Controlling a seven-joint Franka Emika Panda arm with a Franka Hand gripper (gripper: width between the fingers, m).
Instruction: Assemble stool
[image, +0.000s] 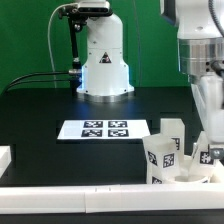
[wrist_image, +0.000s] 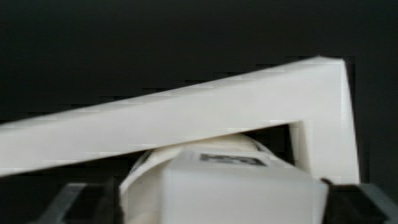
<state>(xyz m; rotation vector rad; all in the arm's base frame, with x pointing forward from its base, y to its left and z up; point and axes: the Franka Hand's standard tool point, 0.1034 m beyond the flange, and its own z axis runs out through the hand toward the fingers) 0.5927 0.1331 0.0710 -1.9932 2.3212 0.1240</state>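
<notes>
The stool's white parts stand at the exterior view's lower right. Two chunky legs (image: 164, 150) with black-and-white tags stand upright there, on or just behind the shallow seat disc (image: 178, 174), which shows only in part. My gripper (image: 210, 148) hangs straight down at the right edge and is opening around another tagged leg (image: 204, 156). In the wrist view this white leg (wrist_image: 210, 180) fills the space between my dark fingers (wrist_image: 349, 203). My gripper (wrist_image: 214, 208) is letting go of it.
The marker board (image: 105, 129) lies flat at the middle of the black table. A long white border rail (image: 90, 198) runs along the front and meets another at the corner (wrist_image: 311, 95) just beyond the released leg. The robot base (image: 104, 65) stands at the back.
</notes>
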